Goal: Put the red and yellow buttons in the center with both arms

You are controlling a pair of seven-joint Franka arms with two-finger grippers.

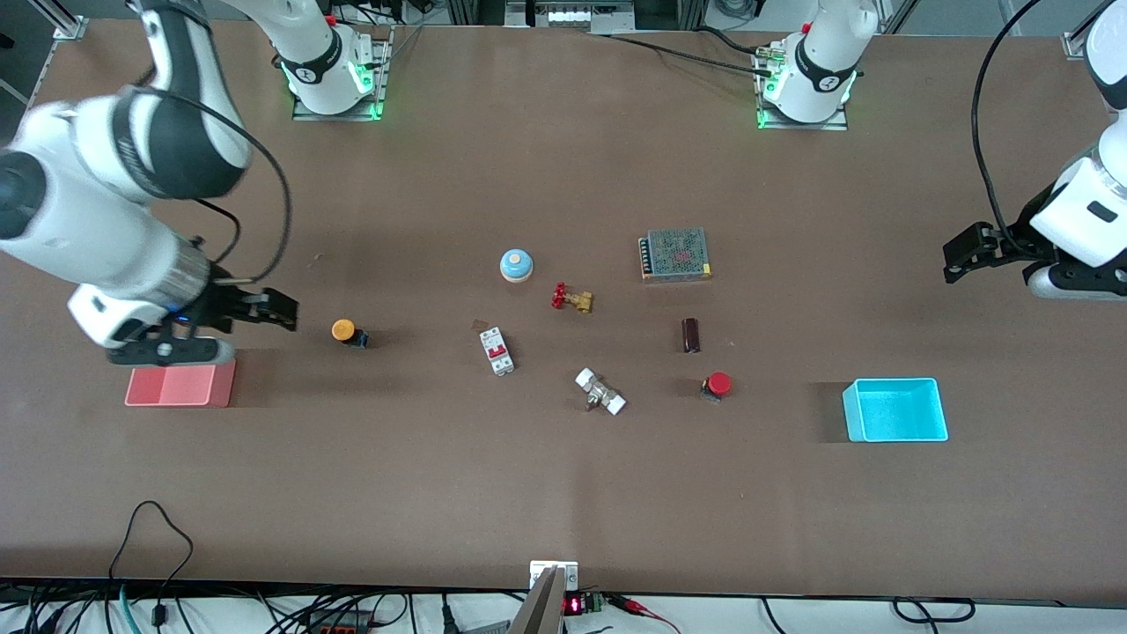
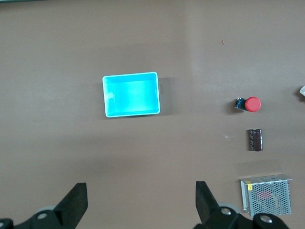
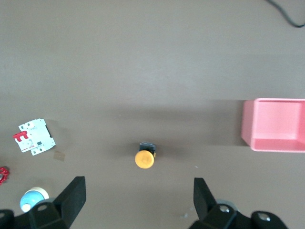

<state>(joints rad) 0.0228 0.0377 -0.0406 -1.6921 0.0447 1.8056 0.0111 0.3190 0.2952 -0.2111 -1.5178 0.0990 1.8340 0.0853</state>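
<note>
The orange-yellow button [image 1: 343, 331] stands upright on the brown tabletop [image 1: 546, 352], toward the right arm's end. It also shows in the right wrist view [image 3: 144, 159]. My right gripper [image 1: 280, 312] hovers open and empty beside it, over the table by the pink tray; its jaws [image 3: 138, 198] stand wide apart. The red button [image 1: 718, 384] lies toward the left arm's end, and the left wrist view shows it too [image 2: 252, 104]. My left gripper [image 1: 958, 257] hangs open and empty [image 2: 141, 200] over the table's end, apart from the red button.
A pink tray [image 1: 180, 386] sits under the right arm, a cyan tray [image 1: 896, 409] near the left arm. Around the middle lie a light-blue dome [image 1: 517, 265], brass valve [image 1: 572, 298], circuit breaker [image 1: 497, 350], white-capped fitting [image 1: 600, 392], dark cylinder [image 1: 691, 335] and mesh power supply [image 1: 675, 254].
</note>
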